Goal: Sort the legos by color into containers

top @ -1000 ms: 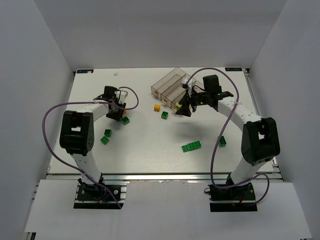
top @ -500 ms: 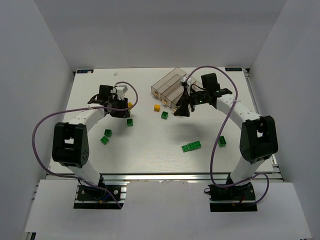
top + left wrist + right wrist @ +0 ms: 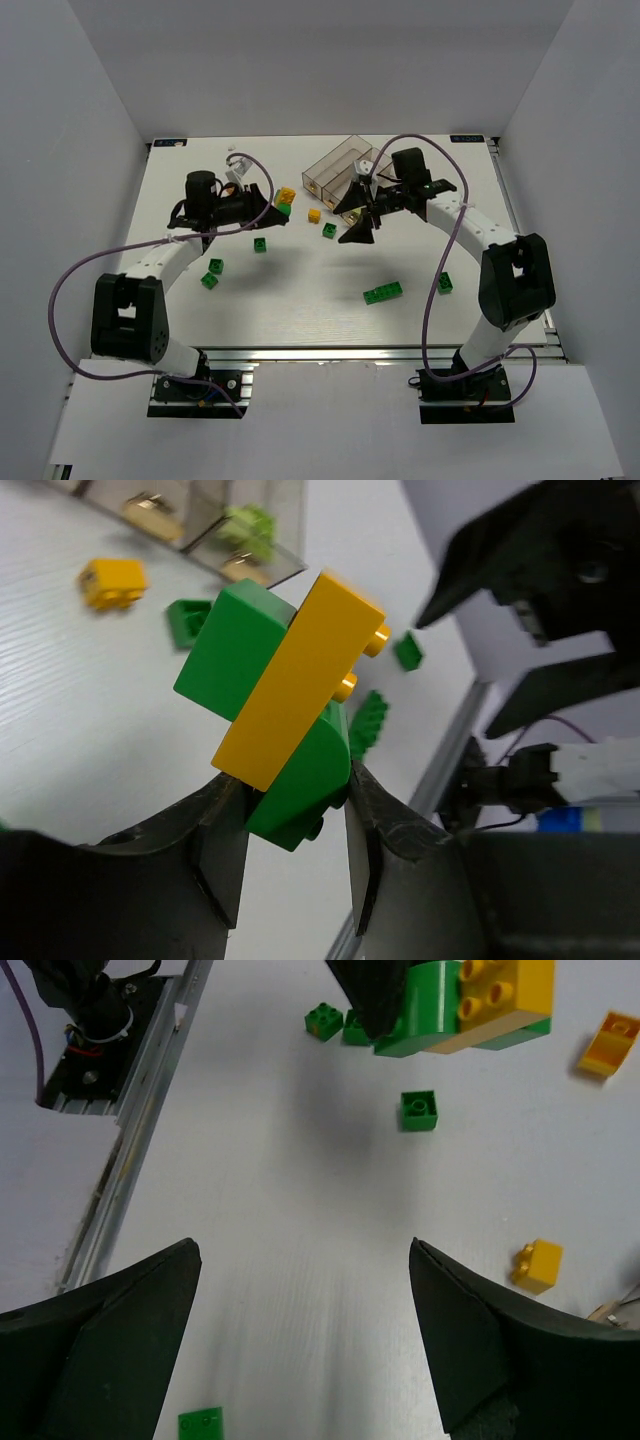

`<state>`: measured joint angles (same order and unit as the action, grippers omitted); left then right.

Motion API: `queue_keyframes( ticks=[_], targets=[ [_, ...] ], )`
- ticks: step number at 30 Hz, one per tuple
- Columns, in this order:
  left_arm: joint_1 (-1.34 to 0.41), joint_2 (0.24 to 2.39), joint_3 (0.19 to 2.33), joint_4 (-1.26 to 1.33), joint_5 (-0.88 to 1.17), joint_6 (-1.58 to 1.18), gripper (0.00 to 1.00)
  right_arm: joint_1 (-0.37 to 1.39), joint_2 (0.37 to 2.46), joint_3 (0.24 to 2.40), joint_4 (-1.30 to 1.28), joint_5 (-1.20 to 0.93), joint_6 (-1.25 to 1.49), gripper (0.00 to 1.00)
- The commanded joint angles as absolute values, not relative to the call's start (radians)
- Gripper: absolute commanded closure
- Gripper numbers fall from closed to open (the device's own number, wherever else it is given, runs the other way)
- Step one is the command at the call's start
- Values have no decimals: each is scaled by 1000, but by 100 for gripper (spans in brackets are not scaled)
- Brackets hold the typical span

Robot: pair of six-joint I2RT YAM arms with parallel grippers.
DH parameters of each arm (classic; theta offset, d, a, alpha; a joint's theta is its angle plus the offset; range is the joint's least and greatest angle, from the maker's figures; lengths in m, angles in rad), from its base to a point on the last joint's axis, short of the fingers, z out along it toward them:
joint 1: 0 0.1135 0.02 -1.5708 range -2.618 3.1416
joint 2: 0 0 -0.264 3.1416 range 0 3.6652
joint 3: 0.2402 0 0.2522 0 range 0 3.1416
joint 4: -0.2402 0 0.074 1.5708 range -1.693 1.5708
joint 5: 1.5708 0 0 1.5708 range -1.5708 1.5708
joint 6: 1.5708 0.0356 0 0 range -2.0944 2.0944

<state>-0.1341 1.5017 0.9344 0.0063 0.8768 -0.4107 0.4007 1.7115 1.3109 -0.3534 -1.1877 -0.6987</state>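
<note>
Green loose legos (image 3: 384, 292): six; loose yellow lego (image 3: 314, 215): one; clear containers (image 3: 335, 170): three.

Overhead view, two wrist close-ups

Stacked legos (image 3: 300, 680): long orange-yellow brick on dark green ones, tilted, raised off the counter (image 3: 300, 300).
Yellow lego (image 3: 314, 215): small, near the containers.
Long green lego (image 3: 384, 293): flat, toward the front.
Containers (image 3: 330, 165): three clear joined bins, far centre.
</note>
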Motion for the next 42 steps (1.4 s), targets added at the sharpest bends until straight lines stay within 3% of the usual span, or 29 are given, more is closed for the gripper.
queue_keyframes(
  ticks=[1, 9, 18, 28, 42],
  targets=[
    [-153, 1396, 917, 220, 1020, -569, 81, 425, 1646, 1283, -56, -1179, -504, 11],
    [-239, 1370, 936, -27, 925, -399, 81, 471, 1678, 1295, 170, -1091, -269, 11],
    [-371, 1368, 965, -328, 661, -88, 88, 471, 1664, 1282, 144, -1149, -366, 11],
    [-425, 1253, 900, -299, 546, 34, 89, 508, 1709, 1315, -190, -1223, -642, 11],
    [-491, 1244, 888, -299, 509, 48, 90, 523, 1736, 1333, -74, -1166, -614, 11]
  ],
)
